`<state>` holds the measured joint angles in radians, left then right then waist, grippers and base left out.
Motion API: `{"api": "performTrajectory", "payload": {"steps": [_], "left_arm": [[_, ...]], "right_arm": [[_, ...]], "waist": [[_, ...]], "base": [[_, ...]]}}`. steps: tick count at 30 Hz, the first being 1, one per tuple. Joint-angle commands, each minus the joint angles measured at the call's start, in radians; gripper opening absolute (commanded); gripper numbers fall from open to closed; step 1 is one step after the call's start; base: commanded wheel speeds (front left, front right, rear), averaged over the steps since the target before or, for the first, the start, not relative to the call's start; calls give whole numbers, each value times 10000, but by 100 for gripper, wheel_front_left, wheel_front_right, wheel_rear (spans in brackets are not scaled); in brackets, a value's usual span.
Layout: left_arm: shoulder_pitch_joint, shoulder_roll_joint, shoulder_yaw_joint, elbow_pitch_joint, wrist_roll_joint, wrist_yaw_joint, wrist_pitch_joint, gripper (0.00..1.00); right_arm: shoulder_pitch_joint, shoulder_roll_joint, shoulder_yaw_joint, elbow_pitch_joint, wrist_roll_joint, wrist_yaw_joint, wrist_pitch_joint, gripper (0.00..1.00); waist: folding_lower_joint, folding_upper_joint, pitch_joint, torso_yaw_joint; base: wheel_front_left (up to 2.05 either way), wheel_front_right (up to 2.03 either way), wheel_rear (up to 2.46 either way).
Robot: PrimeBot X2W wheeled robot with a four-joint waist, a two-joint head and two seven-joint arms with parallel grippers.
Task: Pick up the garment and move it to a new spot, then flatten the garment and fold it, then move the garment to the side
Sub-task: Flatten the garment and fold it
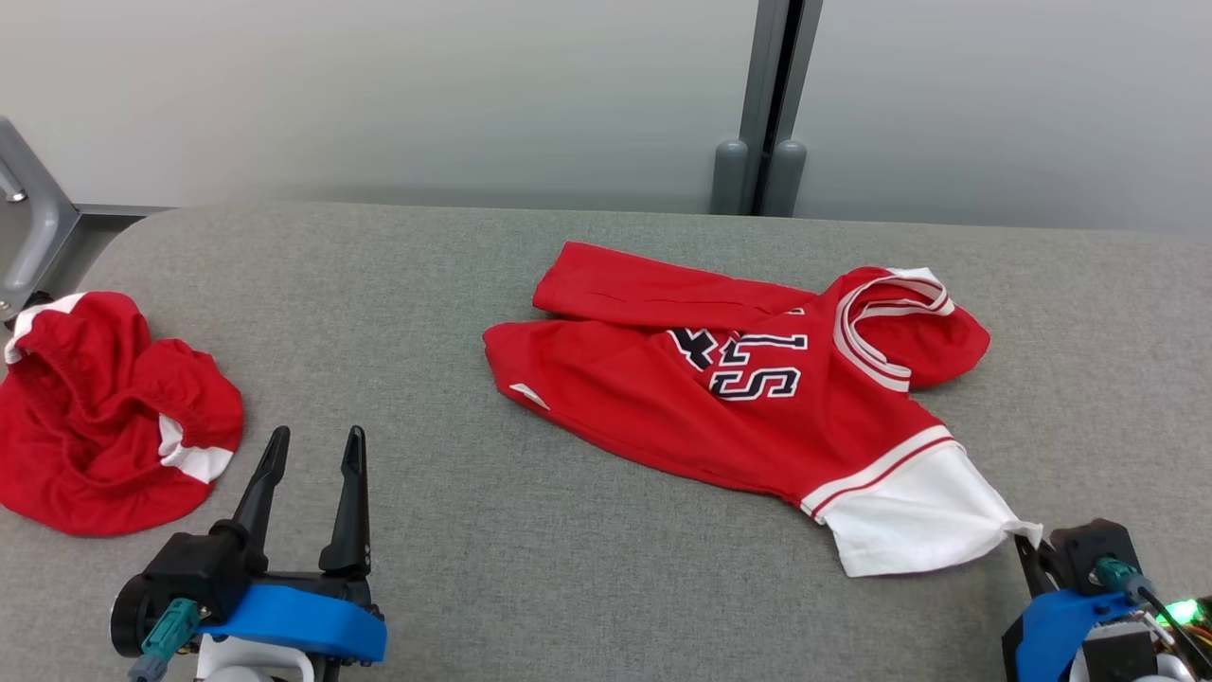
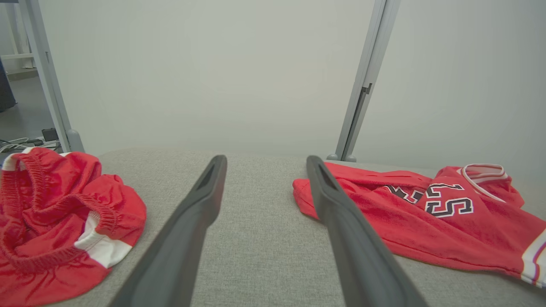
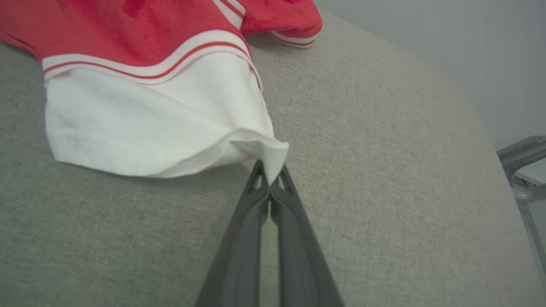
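Note:
The garment (image 1: 720, 388), a red jersey with black-and-white block characters, lies crumpled on the grey table (image 1: 530, 578) right of centre, its striped neck trim toward the far right. One white sleeve end (image 3: 145, 119) stretches toward the near right corner. My right gripper (image 3: 269, 172) is shut on the tip of that sleeve end; in the head view it sits at the lower right (image 1: 1027, 545). My left gripper (image 1: 315, 438) stands open at the lower left, nothing between its fingers, apart from the garment (image 2: 426, 217).
A second red cloth with elastic hems and white patches (image 1: 104, 426) lies bunched at the table's left edge, close to my left gripper. A grey partition post (image 1: 772, 104) rises behind the table. A metal frame (image 1: 33, 237) stands at far left.

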<state>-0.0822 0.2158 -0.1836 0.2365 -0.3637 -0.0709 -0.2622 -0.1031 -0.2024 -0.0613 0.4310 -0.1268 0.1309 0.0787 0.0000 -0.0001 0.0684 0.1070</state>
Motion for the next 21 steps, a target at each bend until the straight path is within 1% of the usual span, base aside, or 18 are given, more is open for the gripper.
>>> {"api": "performTrajectory", "payload": {"steps": [1,6,8,9,10,12,13,17,20,21], "left_arm": [[-27,35,-49,-37,-37,8,-9,100],[-113,33,-60,-21,-70,64,-11,100],[-142,32,-55,5,-82,70,-13,100],[-142,32,-55,5,-82,70,-13,100],[-156,27,-41,26,-117,87,-15,100],[-145,29,-24,34,-133,98,-17,100],[-128,27,-13,46,-132,108,-19,100],[-25,22,-6,99,-163,93,-22,100],[78,41,22,108,-194,119,-26,100],[113,47,30,108,-201,122,-27,100]], "right_arm": [[397,150,-269,-378,-71,-2,201,0],[883,632,-970,-1196,-327,-2,527,0],[1024,851,-1189,-1405,-411,-2,615,0],[1024,851,-1189,-1405,-411,-2,615,0],[1103,1036,-1362,-1617,-412,-2,528,50],[1155,1125,-1483,-1693,-424,-2,527,50],[1204,1209,-1628,-1751,-373,-2,550,100],[1378,1447,-2147,-1989,72,-2,640,100],[1443,1507,-2496,-2266,769,-1,338,100],[1443,1516,-2532,-2344,1187,-1,273,100]], "waist": [[0,1,13,-30],[0,1,44,-91],[0,1,54,-112],[0,1,54,-112],[0,1,61,-142],[0,1,60,-162],[0,1,44,-183],[0,1,-62,-215],[0,1,-130,-262],[0,1,-151,-277]], "base": [[0,0,0],[0,0,0],[0,0,0],[0,0,0],[0,0,0],[0,0,0],[0,0,0],[0,0,0],[0,0,0],[0,0,0]]}}
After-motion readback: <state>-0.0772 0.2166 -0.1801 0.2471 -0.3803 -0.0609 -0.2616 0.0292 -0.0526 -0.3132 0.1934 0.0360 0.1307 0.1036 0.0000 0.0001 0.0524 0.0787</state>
